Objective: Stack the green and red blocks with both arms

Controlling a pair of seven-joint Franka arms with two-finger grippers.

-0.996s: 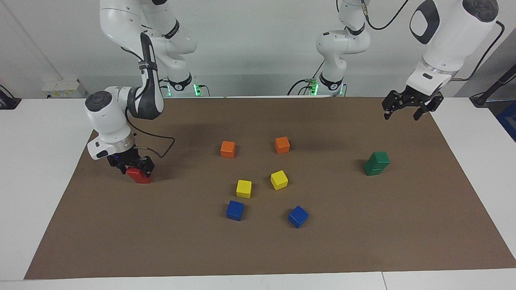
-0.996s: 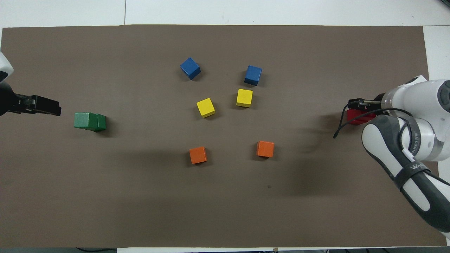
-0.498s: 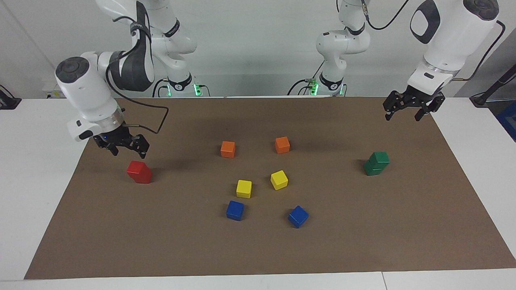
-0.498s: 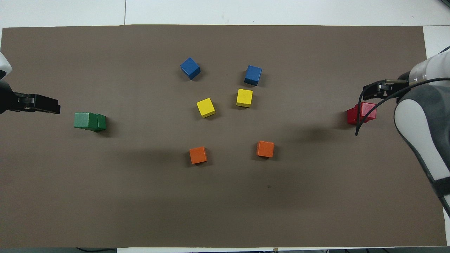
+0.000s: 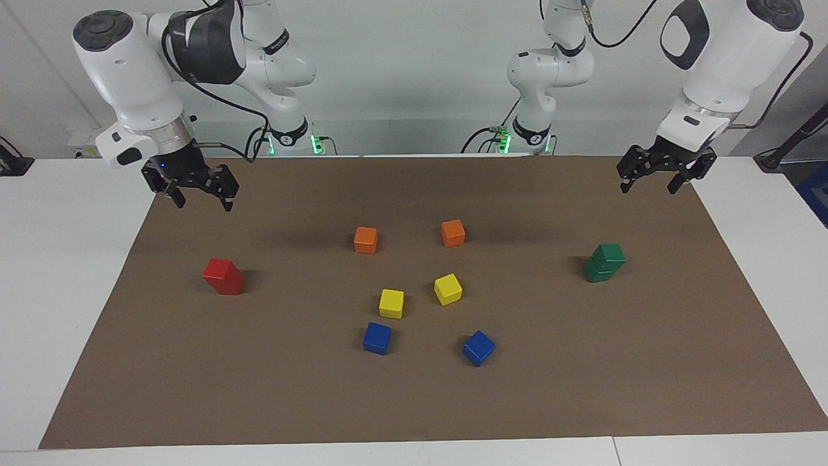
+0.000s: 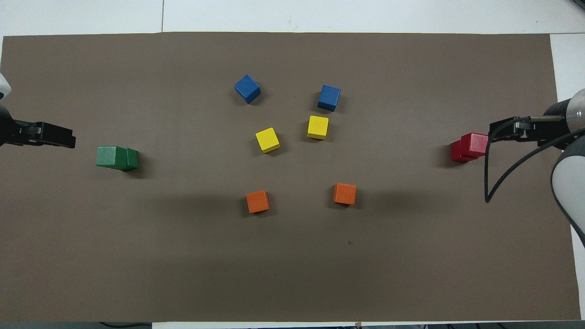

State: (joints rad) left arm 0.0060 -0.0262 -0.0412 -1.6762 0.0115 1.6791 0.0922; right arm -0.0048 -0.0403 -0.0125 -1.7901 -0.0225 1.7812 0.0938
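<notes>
Black fingers on the right gripper (image 5: 198,194) stand spread w/ nothing between them, raised over the mat (image 5: 582,388) edge at the right arm's end; left gripper (image 5: 654,177) likewise spread and empty, up over the mat edge at the left arm's end. Below & apart from the right gripper, the red stack (image 5: 223,276): top red cube sits skewed, overhanging its base cube. Green stack (image 5: 605,262) at the left arm's end looks offset too, top cube shifted off the lower one. Both stacks seem built, so task looks abt done; main risk now is a topple. Causes, as I judge: the overhang itself, a table jolt, or an arm or its dangling cable sweeping low past a stack. Orange (image 5: 365,239), yellow (image 5: 391,303) & blue (image 5: 377,338) cubes sit mid-mat, well apart from both stacks, no threat.
</notes>
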